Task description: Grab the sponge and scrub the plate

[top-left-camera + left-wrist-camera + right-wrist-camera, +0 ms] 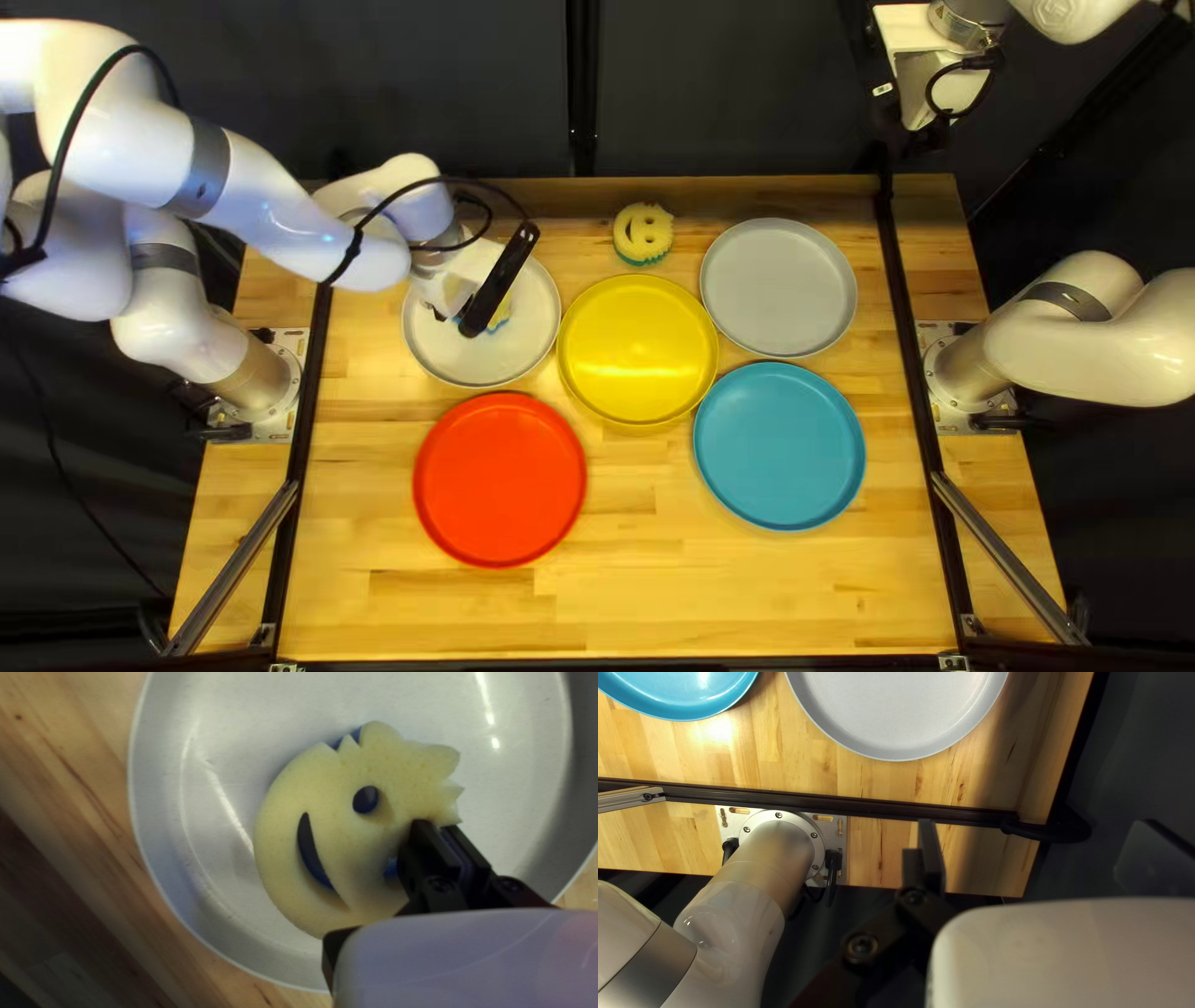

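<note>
Over the off-white plate [463, 361], my left gripper [498, 280] largely hides a yellow sponge [503, 311]. The left wrist view shows this smiling sponge [324, 796], blue beneath, inside the plate [230, 753]. There my left gripper [439, 827] pinches its edge by the jagged hair, and the foam is dented at the fingers. A second yellow smiling sponge [644, 230], green beneath, lies near the table's far edge. My right gripper [921, 87] is raised beyond the far right corner; in its wrist view the right gripper [1036, 830] has its fingers wide apart, holding nothing.
Yellow [637, 351], red [499, 479], grey [779, 289] and blue [779, 446] plates rest beside and in front of the off-white one. Black rails [909, 336] run along both sides of the table. My left arm reaches across the left rail.
</note>
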Tool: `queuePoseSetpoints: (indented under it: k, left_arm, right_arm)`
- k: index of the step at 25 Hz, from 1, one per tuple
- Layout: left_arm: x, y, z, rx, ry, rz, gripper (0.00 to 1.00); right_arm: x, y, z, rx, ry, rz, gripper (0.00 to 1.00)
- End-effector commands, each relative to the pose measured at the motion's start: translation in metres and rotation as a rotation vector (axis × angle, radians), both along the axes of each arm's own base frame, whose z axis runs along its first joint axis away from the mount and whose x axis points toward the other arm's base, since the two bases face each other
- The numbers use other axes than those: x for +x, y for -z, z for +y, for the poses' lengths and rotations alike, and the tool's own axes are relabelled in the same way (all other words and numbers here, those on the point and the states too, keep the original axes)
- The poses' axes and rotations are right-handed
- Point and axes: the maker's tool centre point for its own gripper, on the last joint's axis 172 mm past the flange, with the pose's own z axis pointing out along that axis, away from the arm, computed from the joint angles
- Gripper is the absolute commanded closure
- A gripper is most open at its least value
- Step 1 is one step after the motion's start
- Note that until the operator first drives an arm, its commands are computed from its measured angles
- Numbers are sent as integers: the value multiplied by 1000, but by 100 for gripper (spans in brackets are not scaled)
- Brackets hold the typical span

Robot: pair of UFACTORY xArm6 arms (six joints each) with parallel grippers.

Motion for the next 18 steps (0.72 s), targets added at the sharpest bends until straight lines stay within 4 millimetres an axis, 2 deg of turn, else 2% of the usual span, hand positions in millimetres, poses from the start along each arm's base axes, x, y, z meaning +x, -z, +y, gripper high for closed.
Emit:
queuePoseSetpoints:
  k: [1,13,18]
  left_arm:
    - [-3,1,-6,-4,-9,-8,100]
    - [-22,-2,52,8,-45,7,100]
    - [-23,-2,55,17,-44,13,100]
  right_arm:
    - [0,0,0,0,0,0,0]
    - [0,0,0,0,0,0,0]
    - [0,0,0,0,0,0,0]
